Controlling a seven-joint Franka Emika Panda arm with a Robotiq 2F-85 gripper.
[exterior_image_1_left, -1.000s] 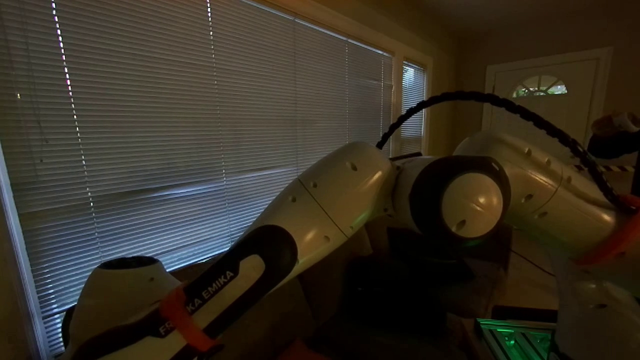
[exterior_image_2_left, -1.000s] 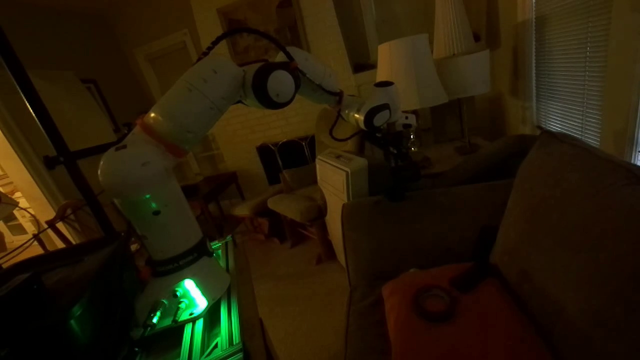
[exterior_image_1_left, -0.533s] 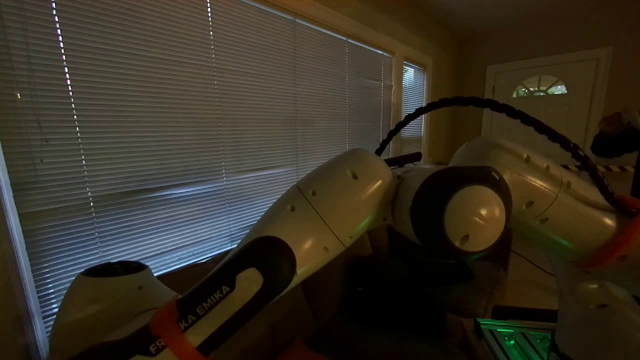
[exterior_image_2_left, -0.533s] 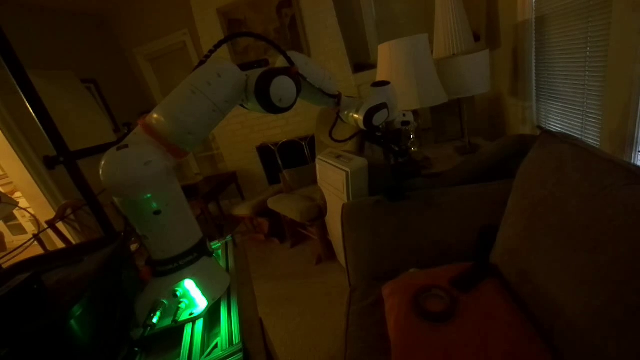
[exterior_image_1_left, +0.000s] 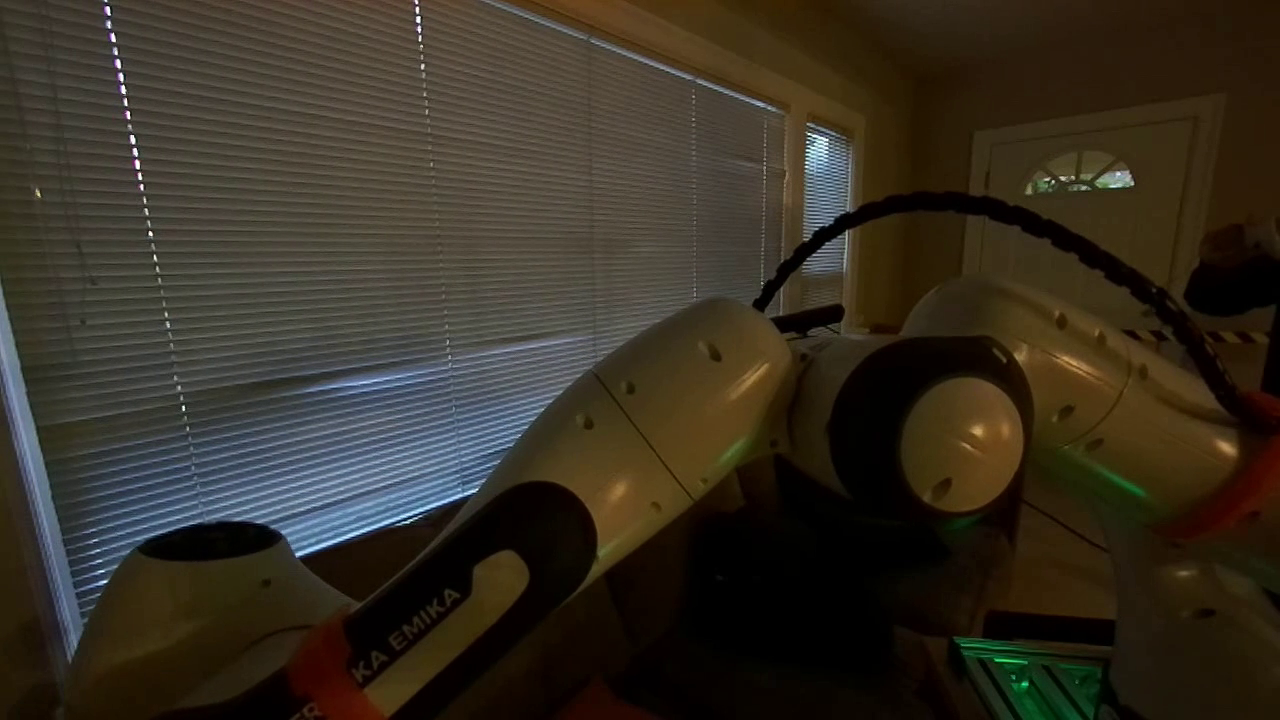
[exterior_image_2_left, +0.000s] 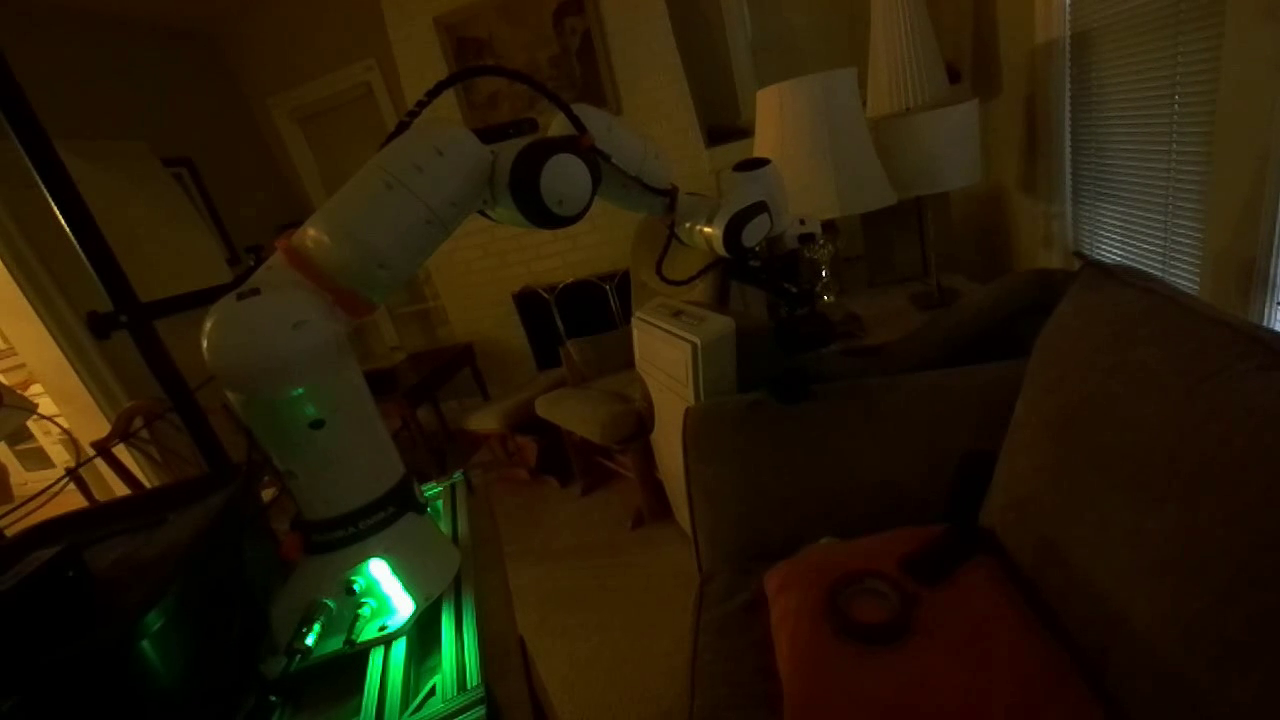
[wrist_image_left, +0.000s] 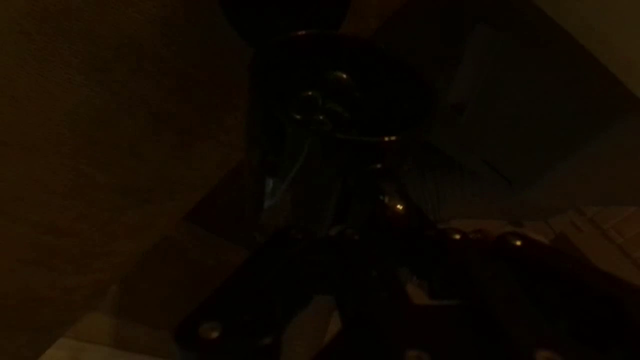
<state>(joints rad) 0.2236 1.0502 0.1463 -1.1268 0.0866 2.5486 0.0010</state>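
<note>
Wrist view: pincer (wrist_image_left: 390, 205) clenched, hold on dark round thing (wrist_image_left: 345, 85) unclear; in exterior view, sofa arm (exterior_image_2_left: 850, 430) near, lampshade (exterior_image_2_left: 820, 135) behind.

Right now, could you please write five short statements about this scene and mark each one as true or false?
1. A dark ring lies on the orange thing on the sofa. True.
2. The blinds are raised. False: the blinds hang down.
3. A green light glows at the robot base. True.
4. The hand is open. False: the hand is shut.
5. The door has an arched window. True.
</note>
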